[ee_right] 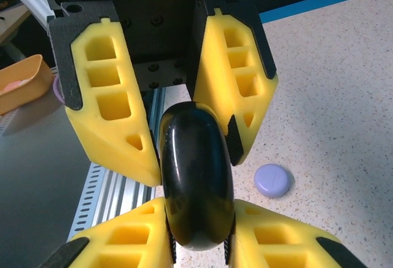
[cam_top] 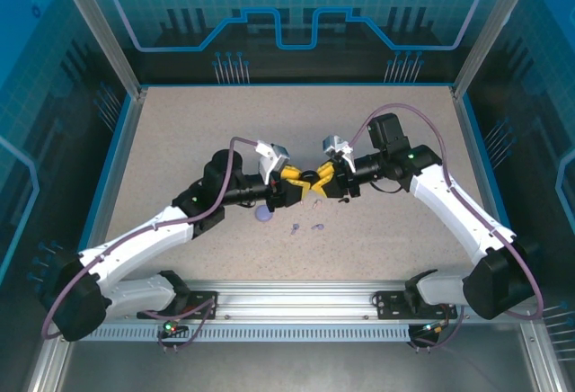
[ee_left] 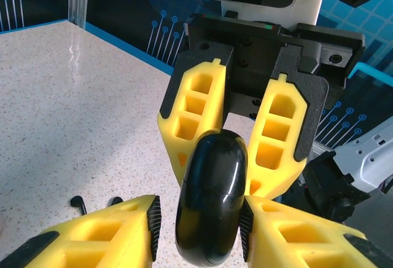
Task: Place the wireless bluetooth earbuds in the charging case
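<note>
Left arm & right arm clad in white shells w/ black joints; purple cable routed along each. Left end effector & right end effector fitted w/ yellow cut-out fingers, black ribbed pads, black screwed mounts.

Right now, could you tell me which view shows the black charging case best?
Right wrist: the black charging case sits centred, close, almost whole. Left wrist shows the case close too, its bottom nearly cropped; top external shows a tiny dark spot.
</note>
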You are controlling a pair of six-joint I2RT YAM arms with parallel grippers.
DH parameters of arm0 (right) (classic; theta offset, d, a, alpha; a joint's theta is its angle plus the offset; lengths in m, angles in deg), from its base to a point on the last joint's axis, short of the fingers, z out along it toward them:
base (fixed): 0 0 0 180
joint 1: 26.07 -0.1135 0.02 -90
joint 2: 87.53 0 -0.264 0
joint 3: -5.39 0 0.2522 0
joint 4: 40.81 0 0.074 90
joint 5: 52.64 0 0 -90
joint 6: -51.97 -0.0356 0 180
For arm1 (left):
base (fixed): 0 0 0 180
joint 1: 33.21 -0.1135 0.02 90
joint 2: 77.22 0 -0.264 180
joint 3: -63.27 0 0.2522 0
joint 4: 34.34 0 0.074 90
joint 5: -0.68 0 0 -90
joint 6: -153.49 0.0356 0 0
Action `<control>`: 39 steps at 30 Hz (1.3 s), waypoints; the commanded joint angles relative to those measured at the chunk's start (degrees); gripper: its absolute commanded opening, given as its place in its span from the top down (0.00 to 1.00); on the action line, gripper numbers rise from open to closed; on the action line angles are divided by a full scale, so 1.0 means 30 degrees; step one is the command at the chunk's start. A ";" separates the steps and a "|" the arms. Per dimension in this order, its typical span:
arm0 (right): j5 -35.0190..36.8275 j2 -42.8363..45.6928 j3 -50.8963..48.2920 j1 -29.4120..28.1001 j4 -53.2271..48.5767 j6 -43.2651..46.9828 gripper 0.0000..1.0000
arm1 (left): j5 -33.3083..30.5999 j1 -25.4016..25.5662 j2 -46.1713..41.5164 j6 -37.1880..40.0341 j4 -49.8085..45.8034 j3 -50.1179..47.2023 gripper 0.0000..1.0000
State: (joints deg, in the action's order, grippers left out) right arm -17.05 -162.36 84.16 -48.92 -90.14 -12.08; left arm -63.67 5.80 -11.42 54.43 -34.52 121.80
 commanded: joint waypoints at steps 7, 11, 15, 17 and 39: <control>-0.0542 0.0043 0.0404 -0.0265 -0.0301 0.0010 0.72 | 0.1190 0.0039 0.0526 0.0234 0.0601 0.0027 0.68; -0.0179 -0.0027 0.0362 -0.0264 -0.0528 0.0046 0.66 | 0.1134 0.0057 0.0374 0.0246 0.0580 -0.0039 0.78; 0.0442 0.0178 0.0222 -0.0198 -0.0668 -0.0009 0.59 | 0.0888 0.0055 0.0106 0.0359 0.0590 -0.0172 0.81; 0.0783 0.0426 0.0088 -0.0159 -0.0616 -0.0124 0.54 | 0.0716 0.0043 0.0034 0.0384 0.0675 -0.0298 0.81; 0.5583 0.8089 -0.4298 -0.0984 0.8178 -0.7364 0.12 | 0.0922 0.0185 0.1250 0.0832 1.2528 -0.3256 0.92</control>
State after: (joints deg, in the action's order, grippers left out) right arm -4.29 -138.53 70.74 -49.73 -71.17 -30.53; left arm -61.44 5.97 -8.66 56.16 -6.30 113.25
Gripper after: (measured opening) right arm 0.874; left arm 0.208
